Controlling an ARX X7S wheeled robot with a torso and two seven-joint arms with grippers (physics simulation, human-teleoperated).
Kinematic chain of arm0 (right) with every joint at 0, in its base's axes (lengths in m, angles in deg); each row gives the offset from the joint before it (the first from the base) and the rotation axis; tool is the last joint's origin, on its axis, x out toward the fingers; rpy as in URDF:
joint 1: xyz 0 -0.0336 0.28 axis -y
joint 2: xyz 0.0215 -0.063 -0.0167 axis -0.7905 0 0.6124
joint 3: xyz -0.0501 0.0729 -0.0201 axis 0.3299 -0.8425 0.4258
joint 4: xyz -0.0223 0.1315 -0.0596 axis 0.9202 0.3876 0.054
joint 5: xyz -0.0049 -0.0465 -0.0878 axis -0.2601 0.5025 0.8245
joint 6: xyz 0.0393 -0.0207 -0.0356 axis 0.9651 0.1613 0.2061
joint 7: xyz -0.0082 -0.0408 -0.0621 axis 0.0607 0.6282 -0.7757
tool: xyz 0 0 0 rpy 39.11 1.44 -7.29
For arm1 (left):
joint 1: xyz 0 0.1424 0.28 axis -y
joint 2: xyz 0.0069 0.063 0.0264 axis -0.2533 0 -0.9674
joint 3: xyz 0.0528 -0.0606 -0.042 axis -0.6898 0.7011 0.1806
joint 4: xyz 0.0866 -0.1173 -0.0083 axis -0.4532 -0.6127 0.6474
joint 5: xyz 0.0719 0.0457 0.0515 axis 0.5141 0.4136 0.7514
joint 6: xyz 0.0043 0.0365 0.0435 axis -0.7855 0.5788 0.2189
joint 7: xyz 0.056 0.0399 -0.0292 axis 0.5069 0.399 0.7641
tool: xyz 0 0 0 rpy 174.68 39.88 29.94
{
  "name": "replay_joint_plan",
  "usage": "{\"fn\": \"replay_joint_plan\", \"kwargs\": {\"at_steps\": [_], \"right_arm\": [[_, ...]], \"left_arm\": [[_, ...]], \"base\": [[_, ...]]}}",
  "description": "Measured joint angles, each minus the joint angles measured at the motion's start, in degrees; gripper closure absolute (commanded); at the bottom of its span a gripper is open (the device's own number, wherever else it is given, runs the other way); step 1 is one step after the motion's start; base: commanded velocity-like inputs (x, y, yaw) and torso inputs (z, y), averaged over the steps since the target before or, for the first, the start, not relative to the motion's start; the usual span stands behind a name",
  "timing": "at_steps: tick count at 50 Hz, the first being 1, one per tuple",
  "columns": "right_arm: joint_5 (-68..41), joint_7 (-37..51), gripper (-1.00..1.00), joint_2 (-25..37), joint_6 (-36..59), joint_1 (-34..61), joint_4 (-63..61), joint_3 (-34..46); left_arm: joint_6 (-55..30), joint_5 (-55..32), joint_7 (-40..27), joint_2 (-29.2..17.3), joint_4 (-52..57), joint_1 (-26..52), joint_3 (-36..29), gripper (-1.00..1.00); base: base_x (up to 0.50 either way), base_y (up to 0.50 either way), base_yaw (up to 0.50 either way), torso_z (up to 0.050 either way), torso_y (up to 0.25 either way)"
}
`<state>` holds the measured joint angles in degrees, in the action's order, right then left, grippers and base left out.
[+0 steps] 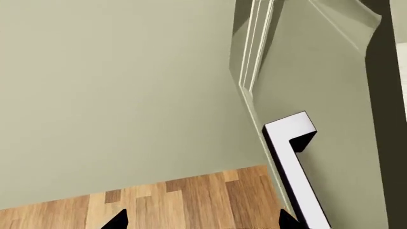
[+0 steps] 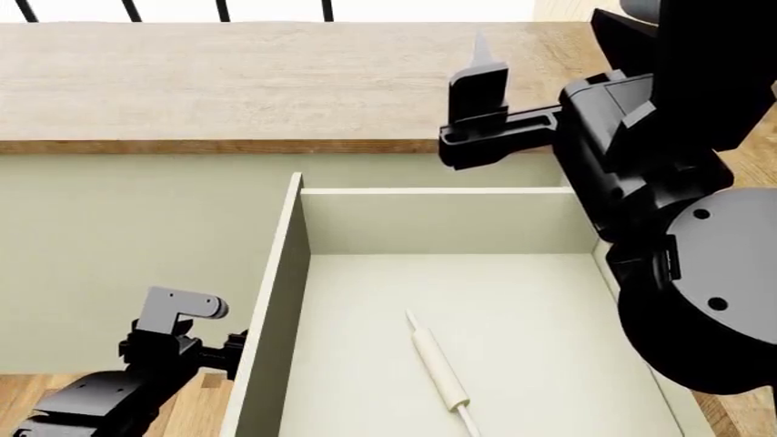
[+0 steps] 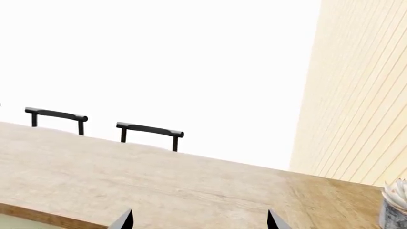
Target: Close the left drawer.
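Clearly the job is not yet done: the left drawer (image 2: pixel 364 273) stands pulled well out from under the wooden countertop (image 2: pixel 218 82), filling the head view from centre down to 6 o'clock, its pale inner walls fully exposed. All of the pushing is left, by my reading.

Inside lies a rolling pin (image 2: pixel 439 373), slanting toward 5 o'clock on the drawer floor (it sits low and should not catch on the way in).

The left gripper (image 2: pixel 182 309) hangs at about 8 o'clock, just beside the drawer's outer side wall, below its rim. Its wrist view shows a bar handle (image 1: pixel 296 167) close by and wooden floor (image 1: pixel 178 200) beneath; the finger tips stand apart with nothing between them. The right gripper (image 2: pixel 479 77) hovers at 1 o'clock above the countertop, also spread and empty. Its wrist view catches two black rails (image 3: pixel 149 131) and a small potted plant (image 3: pixel 395 200).

Nothing appears to block the drawer's travel, though the right arm's bulk hangs over its right side.
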<state>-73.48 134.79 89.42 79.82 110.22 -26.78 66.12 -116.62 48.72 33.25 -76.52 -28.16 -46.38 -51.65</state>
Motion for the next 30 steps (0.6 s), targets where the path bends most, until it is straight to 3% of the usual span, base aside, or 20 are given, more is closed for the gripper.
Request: {"fn": "replay_joint_plan", "kwargs": {"at_steps": [30], "right_arm": [[-0.04, 0.06, -1.0, 0.52, -0.58, 0.07, 0.07, 0.41]], "left_arm": [[-0.87, 0.92, 0.78, 1.14, -0.06, 1.66, -2.0, -1.0]], "base": [[0.0, 0.0, 0.0, 0.0, 0.0]]}}
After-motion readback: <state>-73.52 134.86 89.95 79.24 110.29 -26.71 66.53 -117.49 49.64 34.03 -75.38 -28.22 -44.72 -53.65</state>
